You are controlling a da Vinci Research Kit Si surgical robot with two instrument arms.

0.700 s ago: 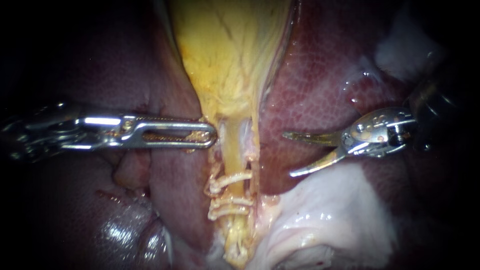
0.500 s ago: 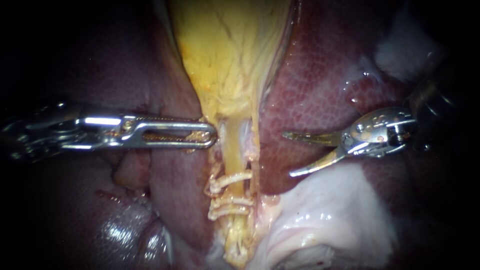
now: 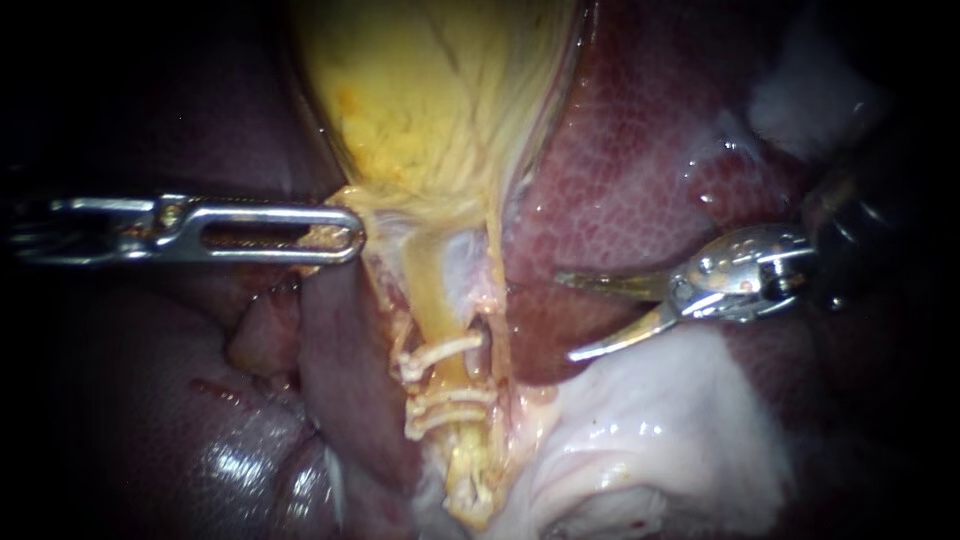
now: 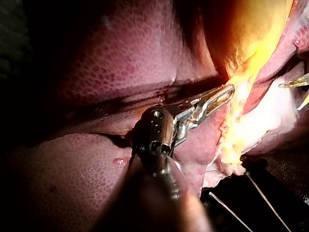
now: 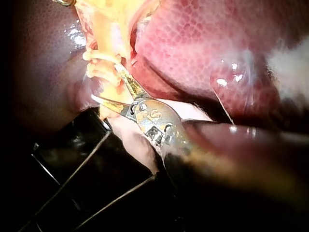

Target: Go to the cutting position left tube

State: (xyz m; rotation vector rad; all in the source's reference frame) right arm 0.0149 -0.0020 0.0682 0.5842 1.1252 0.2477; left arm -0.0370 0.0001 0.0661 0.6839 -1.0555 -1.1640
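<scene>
left instrument (image 3: 350, 235), slotted steel jaws: closed on the lower edge of the yellow, veined gallbladder (image 3: 430, 100), pulling it taut to its own side. right instrument (image 3: 563, 316), curved steel blades: wide open, holding nothing, over the dark red mottled liver (image 3: 640, 180), apart from the target. left tube (image 3: 432, 300): pale yellow cord running down from the gallbladder, crossed by whitish clips (image 3: 440, 352).

risks as i see them:
- lower blade scrapes the liver on the way in
- blades land on a clip, not the gap between clips
- blades also catch the thin pale strand (image 3: 495, 290) just beside the tube
- left grip slips, tension drops

hard to read: blade-to-tube depth, the tube's back side, and its run below the lowest clip.
</scene>
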